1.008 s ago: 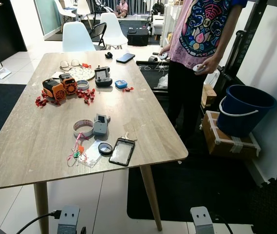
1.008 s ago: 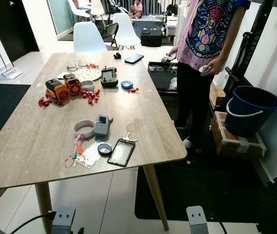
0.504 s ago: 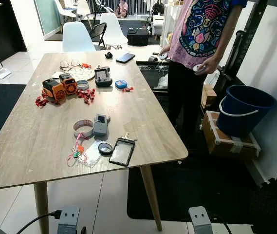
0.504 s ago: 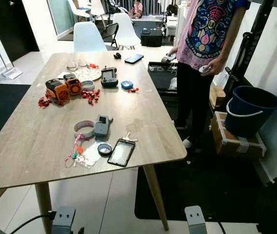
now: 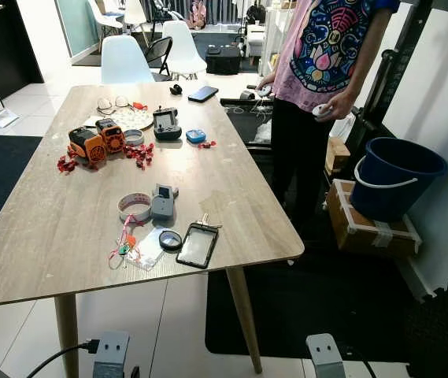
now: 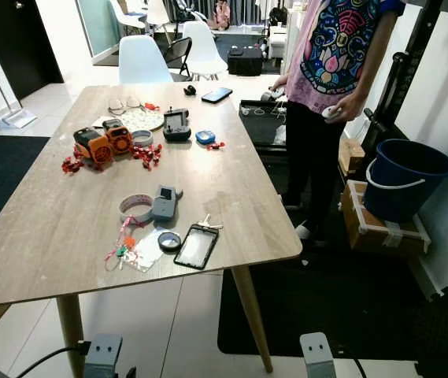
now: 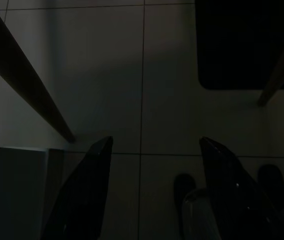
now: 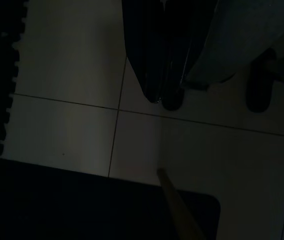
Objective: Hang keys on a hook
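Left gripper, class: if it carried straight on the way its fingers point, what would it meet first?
Probably the tiled floor. The left gripper hangs open and points down at it, between the table legs, with nothing visibly between.

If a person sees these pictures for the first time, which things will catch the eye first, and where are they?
First comes the long wooden table, strewn with small things: orange toy robots at its far left, and near the front edge a phone with a bunch of keys touching its far end. At the table's right side stands a person in a bright patterned shirt, with a dark blue bucket on a cardboard box beyond.
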Robot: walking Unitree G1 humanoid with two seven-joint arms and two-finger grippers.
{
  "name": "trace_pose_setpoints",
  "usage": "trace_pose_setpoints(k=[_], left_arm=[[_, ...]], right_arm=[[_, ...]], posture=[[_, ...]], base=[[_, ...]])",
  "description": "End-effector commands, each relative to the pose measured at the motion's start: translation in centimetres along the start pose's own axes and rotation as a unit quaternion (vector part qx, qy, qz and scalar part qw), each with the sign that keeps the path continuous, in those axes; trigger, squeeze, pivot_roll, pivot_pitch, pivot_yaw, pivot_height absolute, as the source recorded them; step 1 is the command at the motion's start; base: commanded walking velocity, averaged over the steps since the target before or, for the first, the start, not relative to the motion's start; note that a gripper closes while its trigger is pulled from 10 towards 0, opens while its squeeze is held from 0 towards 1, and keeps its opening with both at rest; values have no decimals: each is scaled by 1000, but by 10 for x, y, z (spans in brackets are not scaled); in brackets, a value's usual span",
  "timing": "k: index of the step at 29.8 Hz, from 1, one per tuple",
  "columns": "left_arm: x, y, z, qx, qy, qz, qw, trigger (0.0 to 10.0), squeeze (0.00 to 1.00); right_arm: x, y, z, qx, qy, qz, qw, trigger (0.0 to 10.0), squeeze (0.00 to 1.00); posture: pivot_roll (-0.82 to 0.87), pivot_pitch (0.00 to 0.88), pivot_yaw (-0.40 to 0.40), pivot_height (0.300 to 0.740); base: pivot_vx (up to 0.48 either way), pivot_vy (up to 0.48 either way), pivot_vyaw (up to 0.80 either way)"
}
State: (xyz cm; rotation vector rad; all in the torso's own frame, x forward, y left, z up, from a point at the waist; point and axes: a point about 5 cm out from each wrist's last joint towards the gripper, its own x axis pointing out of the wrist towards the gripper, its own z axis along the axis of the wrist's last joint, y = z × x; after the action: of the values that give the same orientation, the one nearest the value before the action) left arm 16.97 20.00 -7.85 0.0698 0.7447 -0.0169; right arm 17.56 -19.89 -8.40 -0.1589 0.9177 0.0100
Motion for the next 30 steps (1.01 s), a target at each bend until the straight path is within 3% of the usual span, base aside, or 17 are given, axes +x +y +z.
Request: trace_pose_setpoints(k=[1, 30], left_arm=[[-1, 0, -2, 1, 6, 0, 1000, 10000, 0], [0, -3, -5, 0, 18, 1, 1000, 10000, 0]], right_arm=[[0, -1, -2, -4, 8, 1, 1000, 10000, 0], [1, -1, 4, -7, -3, 2, 1000, 10000, 0]], posture=[[18, 0, -10, 740], [19, 0, -12, 740]], base=[[0, 0, 0], [0, 0, 0]])
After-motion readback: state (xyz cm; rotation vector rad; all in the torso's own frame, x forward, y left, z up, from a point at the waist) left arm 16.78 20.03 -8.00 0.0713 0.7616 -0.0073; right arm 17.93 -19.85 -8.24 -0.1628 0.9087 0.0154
